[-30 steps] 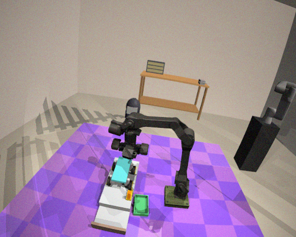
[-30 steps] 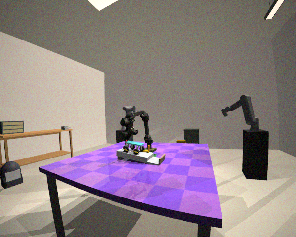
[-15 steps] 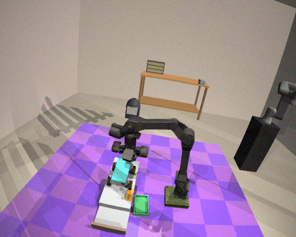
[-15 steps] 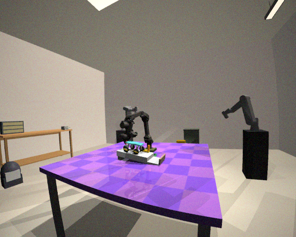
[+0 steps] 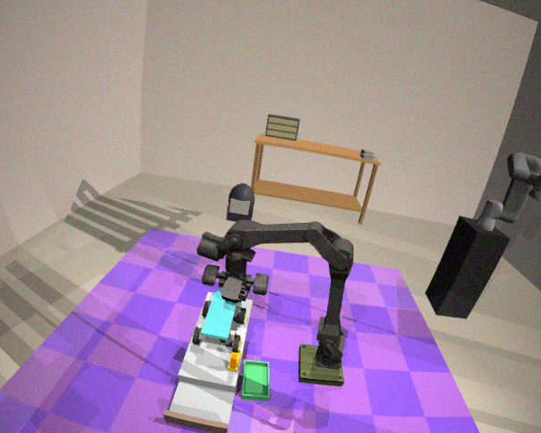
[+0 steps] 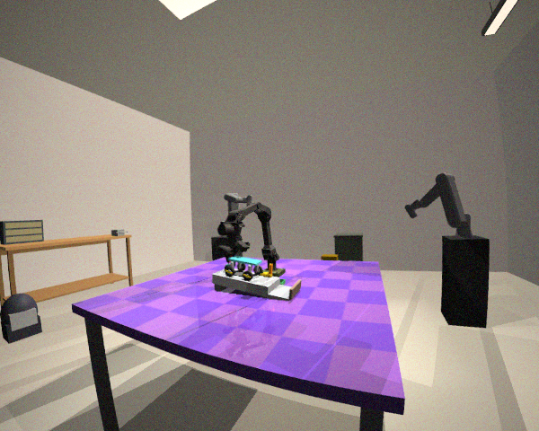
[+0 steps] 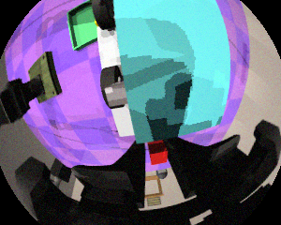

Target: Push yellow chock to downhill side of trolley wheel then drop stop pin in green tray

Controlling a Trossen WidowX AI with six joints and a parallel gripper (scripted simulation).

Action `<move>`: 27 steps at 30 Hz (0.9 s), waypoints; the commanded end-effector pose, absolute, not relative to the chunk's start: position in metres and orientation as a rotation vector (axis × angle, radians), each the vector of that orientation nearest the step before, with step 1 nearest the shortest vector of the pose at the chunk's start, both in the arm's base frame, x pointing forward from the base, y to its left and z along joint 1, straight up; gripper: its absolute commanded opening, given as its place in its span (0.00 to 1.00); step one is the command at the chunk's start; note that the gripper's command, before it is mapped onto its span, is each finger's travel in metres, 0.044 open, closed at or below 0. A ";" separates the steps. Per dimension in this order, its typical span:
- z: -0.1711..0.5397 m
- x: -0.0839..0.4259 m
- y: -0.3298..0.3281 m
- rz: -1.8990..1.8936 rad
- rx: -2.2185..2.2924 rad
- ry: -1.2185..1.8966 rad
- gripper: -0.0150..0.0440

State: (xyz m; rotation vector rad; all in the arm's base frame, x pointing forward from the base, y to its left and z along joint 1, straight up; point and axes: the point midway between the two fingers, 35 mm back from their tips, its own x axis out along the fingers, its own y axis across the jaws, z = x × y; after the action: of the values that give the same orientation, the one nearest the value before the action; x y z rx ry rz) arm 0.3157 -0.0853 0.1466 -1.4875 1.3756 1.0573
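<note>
The trolley [image 5: 219, 318] [image 6: 245, 260] [image 7: 206, 47] with its cyan deck stands on the white ramp [image 5: 207, 363] [image 6: 244, 285] [image 7: 109, 47]. The yellow chock [image 5: 233, 360] [image 6: 270, 269] stands at the downhill side of its front wheel on the tray side; it looks close against it, but contact is too small to tell. The stop pin's red head [image 7: 158, 156] shows past the trolley's uphill end. My gripper [image 5: 233, 297] [image 7: 152, 135] points down there, its fingers partly closed around the red head, with narrow gaps showing beside it. The pin's shaft is hidden.
The green tray [image 5: 255, 398] [image 6: 282, 281] [image 7: 71, 30] lies beside the ramp's lower part, towards the arm's base [image 5: 321, 373] [image 7: 51, 77]. A brown end board [image 5: 195, 420] [image 6: 295, 289] closes the ramp's low end. The trolley deck reaches right up to the fingers.
</note>
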 end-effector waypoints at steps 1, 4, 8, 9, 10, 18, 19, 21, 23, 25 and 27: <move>0.147 0.316 -0.085 1.057 -1.487 1.376 0.32; 0.147 0.316 -0.085 1.057 -1.487 1.376 0.29; 0.147 0.316 -0.085 1.057 -1.488 1.376 0.25; 0.148 0.316 -0.085 1.057 -1.488 1.375 0.25; 0.149 0.316 -0.085 1.057 -1.488 1.375 0.25; 0.155 0.315 -0.084 1.058 -1.491 1.373 0.25; 0.155 0.314 -0.084 1.058 -1.491 1.373 0.25; 0.156 0.314 -0.084 1.058 -1.491 1.373 0.25; 0.157 0.314 -0.083 1.058 -1.491 1.373 0.25; 0.159 0.314 -0.083 1.058 -1.491 1.373 0.25; 0.160 0.314 -0.083 1.058 -1.491 1.373 0.25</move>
State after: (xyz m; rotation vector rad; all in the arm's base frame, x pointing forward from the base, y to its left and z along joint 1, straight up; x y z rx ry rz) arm 0.3140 -0.0830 0.1550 -1.4893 1.3736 1.0659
